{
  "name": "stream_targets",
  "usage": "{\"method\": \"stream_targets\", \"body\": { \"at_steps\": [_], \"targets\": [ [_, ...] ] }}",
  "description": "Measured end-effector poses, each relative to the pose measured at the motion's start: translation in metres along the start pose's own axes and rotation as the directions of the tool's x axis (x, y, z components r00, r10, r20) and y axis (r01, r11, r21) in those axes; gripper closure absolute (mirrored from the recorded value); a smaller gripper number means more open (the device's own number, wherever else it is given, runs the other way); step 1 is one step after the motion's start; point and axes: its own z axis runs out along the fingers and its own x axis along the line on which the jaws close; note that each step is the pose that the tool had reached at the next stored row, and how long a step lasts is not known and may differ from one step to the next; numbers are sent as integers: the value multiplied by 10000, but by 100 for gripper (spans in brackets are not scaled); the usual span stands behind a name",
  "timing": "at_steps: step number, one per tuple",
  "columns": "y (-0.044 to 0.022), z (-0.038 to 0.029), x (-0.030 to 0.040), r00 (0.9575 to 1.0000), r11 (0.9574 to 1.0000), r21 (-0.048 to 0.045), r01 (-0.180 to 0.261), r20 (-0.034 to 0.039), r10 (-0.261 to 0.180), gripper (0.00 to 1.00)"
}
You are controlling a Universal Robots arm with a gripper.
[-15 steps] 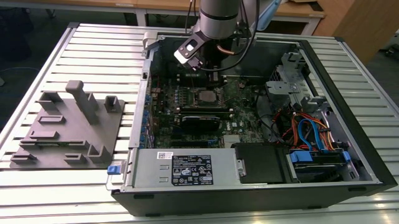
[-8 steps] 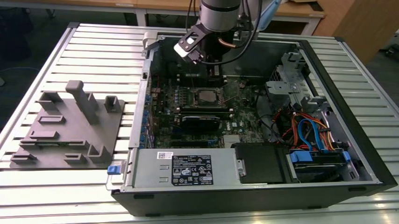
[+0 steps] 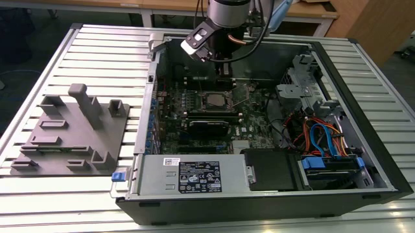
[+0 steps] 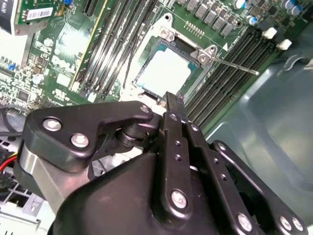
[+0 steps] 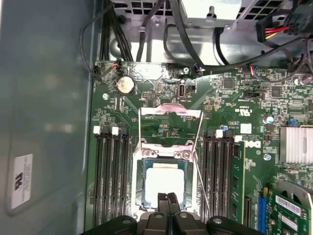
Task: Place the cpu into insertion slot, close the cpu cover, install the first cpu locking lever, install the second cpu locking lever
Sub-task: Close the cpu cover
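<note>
Silver-grey and flat, the cpu [image 5: 165, 183] lies inside the insertion slot [image 5: 141, 169] in my first wrist view, square to the socket's frame, so I judge the placing step done. The cpu cover [image 5: 171, 111] is not down. It stands tipped back from its hinge on the far side of the socket, and I can see the green motherboard [image 5: 230, 107] through its window. In the second wrist view a thin locking lever [image 4: 234, 64] juts out free to one side of the socket, not hooked under anything I can make out. As I read it, closing the cover is the step in hand, with both levers not yet installed. The gripper [image 5: 168, 203] hangs just over the near edge of the cpu, its two fingers pressed together with nothing between them. In the exterior view it is down inside the open computer case [image 3: 363, 73], directly above the socket. Bringing the cover over calls for a light touch on its free bar, I think, swinging it about the hinge until it lies flat on the chip. The fingertips must stay off the chip's top and clear of the loose lever. The long black memory slots [image 5: 110, 176] run close on both sides, so there is little room to stray sideways.
</note>
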Motion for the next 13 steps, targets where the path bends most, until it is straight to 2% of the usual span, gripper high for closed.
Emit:
{"method": "stream_targets", "body": {
  "at_steps": [3,8,10,13],
  "targets": [
    [2,-53,0,10000,10000,1,0,2,0,90],
    [3,-54,0,10000,10000,0,0,-18,0,90],
    [21,-53,0,10000,10000,0,0,-19,0,90],
    [82,-51,-1,10000,10000,0,0,-19,0,90]
  ]
}}
